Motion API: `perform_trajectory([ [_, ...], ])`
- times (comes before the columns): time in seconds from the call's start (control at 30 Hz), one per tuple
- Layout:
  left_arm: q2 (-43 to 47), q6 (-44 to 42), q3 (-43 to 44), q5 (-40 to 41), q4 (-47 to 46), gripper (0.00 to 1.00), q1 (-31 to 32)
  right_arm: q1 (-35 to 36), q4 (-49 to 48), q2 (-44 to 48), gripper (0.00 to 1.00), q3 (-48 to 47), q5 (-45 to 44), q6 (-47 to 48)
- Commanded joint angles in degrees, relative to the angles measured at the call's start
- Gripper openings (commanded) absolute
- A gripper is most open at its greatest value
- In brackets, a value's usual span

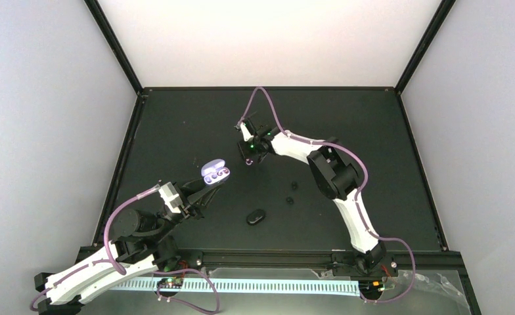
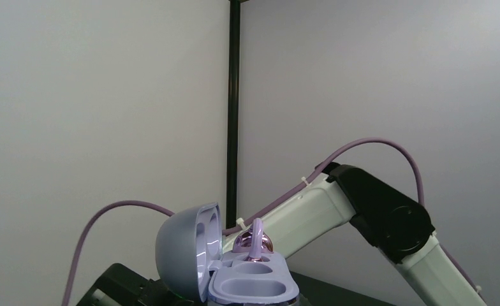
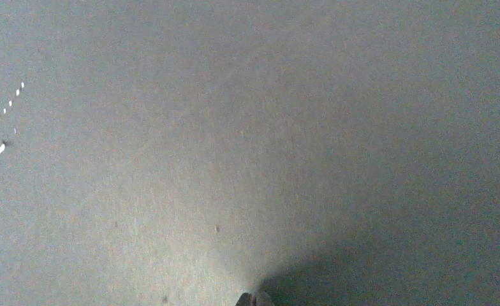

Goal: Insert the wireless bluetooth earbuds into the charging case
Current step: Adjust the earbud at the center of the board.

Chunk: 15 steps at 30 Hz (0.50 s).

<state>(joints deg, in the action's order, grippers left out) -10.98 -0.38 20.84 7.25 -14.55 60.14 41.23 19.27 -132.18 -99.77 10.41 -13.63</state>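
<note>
left gripper (image 1: 207, 187) pinching open lilac charging case (image 2: 247, 285), pink-purple earbud (image 2: 254, 241) already in it. right gripper (image 3: 254, 298) pressed together on another pink-purple earbud at tips. black earbuds (image 1: 293, 186) loose on desk (image 1: 373, 131): tiny, light, glossy, probably slippery, so pinch across body

The charging case (image 2: 190, 255) looks like smooth lilac plastic with a soft satin sheen. The pinkish-purple earbud (image 2: 264, 243) is mirror-glossy. The counter (image 3: 235, 127) is matt, dark and finely grained. The right arm's shell (image 2: 311, 210) is smooth white plastic with matt black joints.
</note>
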Motion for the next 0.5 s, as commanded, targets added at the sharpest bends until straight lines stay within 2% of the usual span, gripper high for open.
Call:
perform_trajectory([
  [0.0,0.3,-0.3,-0.1,-0.3,0.1,0.02,0.3,0.3,-2.8,6.0,0.01,7.0,-1.0,-3.8],
  [0.07,0.1,-0.3,-0.2,-0.5,-0.3,0.02,0.3,0.4,-3.7,7.5,0.02,8.9,-0.4,-4.0],
  [0.27,0.0,-0.1,-0.1,-1.3,-0.4,0.02,0.3,0.4,-4.6,11.2,0.22,11.6,-1.4,-3.6],
  [0.47,0.4,-0.2,-0.1,-1.2,-0.3,0.02,0.3,0.7,-4.8,15.2,0.29,14.3,-2.5,-6.6],
])
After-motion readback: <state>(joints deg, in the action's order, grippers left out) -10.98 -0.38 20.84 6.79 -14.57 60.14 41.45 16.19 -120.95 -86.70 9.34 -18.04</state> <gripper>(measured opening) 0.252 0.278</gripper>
